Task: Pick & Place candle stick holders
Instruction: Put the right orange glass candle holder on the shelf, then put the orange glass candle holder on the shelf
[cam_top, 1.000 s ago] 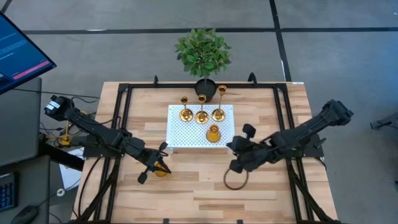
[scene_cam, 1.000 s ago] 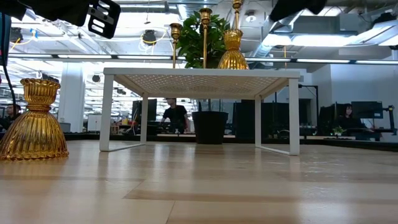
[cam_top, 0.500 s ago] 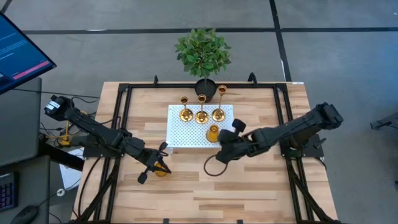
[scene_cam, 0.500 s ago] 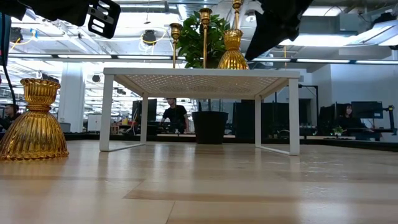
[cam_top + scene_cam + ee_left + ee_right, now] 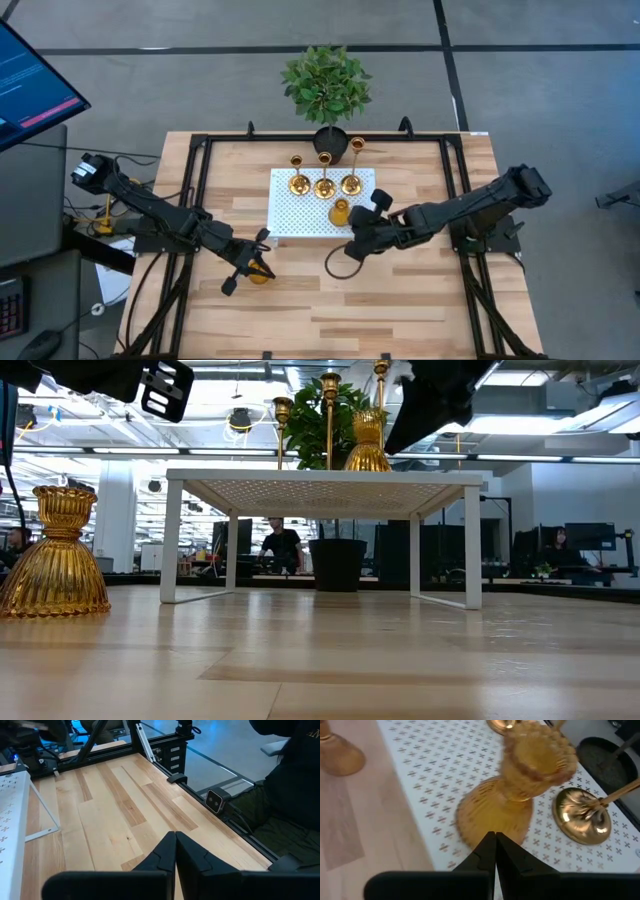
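Note:
Three tall gold candle stick holders (image 5: 324, 184) stand along the far side of the white perforated tray (image 5: 300, 218). A short bulbous holder (image 5: 340, 211) stands on the tray's near right part; it also shows in the low view (image 5: 367, 442) and the right wrist view (image 5: 520, 785). My right gripper (image 5: 353, 240) is shut, with its tips at that holder's base. A second short holder (image 5: 259, 274) stands on the table by its base, left of the tray (image 5: 55, 555). My left gripper (image 5: 250, 263) is shut and empty, above and beside it. My right gripper's shut fingertips (image 5: 495, 840) meet the flared base (image 5: 490, 817) of the short holder on the tray. They come slanting down from the table's near right side. The holder stands on the tray by its base and is upright.
A green plant in a black pot (image 5: 326, 85) stands behind the tray. A dark cable loop (image 5: 338, 266) hangs under my right arm. Black frame rails (image 5: 195, 190) run along the table's edges. Bare wood lies near the table's front edge (image 5: 330, 320).
My right gripper has gone toward the table's left and far side, up to the short holder on the tray. That holder has shifted a little toward the left and far side and still stands upright.

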`<state>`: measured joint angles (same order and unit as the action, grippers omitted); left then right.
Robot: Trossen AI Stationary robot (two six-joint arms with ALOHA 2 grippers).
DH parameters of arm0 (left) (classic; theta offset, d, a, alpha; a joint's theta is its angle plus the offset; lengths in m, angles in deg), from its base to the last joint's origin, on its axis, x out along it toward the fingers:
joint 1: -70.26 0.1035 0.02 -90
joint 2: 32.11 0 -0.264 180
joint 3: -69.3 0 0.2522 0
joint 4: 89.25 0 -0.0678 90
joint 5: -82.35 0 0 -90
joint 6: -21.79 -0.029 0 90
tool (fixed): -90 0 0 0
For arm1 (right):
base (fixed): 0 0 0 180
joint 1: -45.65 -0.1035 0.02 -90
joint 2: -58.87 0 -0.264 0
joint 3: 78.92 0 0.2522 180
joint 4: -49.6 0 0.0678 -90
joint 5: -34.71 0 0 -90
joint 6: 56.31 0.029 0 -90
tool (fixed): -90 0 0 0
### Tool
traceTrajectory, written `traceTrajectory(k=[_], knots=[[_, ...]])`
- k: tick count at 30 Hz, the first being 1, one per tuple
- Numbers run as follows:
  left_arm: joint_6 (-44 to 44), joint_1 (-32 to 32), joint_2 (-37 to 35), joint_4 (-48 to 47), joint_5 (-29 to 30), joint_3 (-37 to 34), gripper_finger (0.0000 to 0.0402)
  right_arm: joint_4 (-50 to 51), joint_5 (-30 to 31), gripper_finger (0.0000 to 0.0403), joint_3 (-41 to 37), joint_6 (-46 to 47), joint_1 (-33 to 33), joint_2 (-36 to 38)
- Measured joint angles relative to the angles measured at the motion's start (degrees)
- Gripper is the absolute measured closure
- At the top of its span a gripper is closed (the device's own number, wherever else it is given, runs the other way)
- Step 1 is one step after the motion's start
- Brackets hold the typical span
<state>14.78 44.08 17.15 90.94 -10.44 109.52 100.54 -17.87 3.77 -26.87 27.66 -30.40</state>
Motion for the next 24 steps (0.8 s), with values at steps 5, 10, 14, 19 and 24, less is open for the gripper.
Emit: traceTrajectory(k=[5, 10, 14, 19, 24], knots=[[0.0, 0.0, 0.0, 0.0, 0.0, 0.0, 0.0397, 0.3, -0.1, 0.0403, 0.0, 0.4, -1.4, 0.0], [0.1, 0.0, -0.4, 0.0, 0.0, 0.0, 0.0395, 1.9, 0.1, 0.0403, 0.0, 1.8, -5.1, 1.1], [2.7, 0.0, -1.6, -0.8, -0.7, 0.0, 0.0397, 2.4, 2.0, 0.0403, 0.0, 5.4, -9.6, 1.9], [8.4, -1.1, -4.8, -5.1, -0.9, 0.0, 0.0396, 2.9, 8.6, 0.0403, 0.0, 12.0, -16.1, 1.9], [15.7, -3.5, -8.6, -9.5, -0.4, 0.0, 0.0398, 2.8, 16.2, 0.0403, 0.0, 20.7, -21.2, 1.9]])
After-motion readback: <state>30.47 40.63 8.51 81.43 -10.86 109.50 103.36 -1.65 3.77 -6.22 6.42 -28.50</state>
